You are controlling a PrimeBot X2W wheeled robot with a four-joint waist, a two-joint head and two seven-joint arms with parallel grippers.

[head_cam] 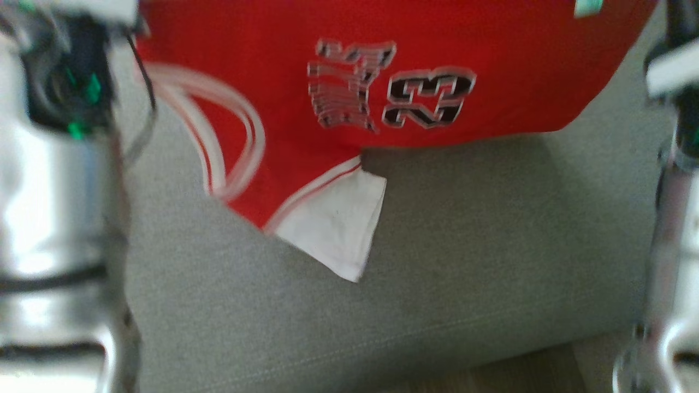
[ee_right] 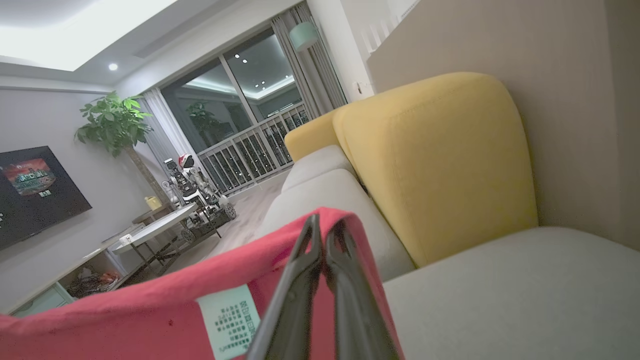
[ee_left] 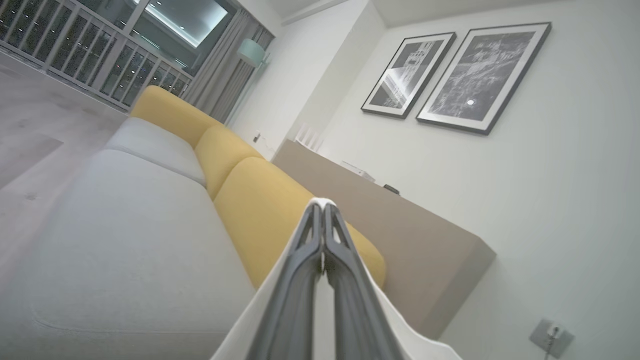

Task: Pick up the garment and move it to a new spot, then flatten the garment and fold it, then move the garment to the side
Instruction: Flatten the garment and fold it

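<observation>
Head view: garment (head_cam: 491, 65) hangs above the sofa (head_cam: 464, 262), left gripper (ee_left: 322, 212) and right gripper (ee_right: 325, 230) pinched tight on its edges. Seemingly mid-carry; next, lower it and spread it flat.

Seat cushion (head_cam: 464, 262) open below garment (head_cam: 491, 65); yellow backrests (ee_right: 440, 165) block behind.

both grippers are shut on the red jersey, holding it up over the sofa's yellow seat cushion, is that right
Not quite. The seat cushion under the red jersey is grey, as the head view shows; only the back cushions are yellow. The rest holds: the left gripper and the right gripper are both shut on the jersey, holding it up over the sofa.
</observation>
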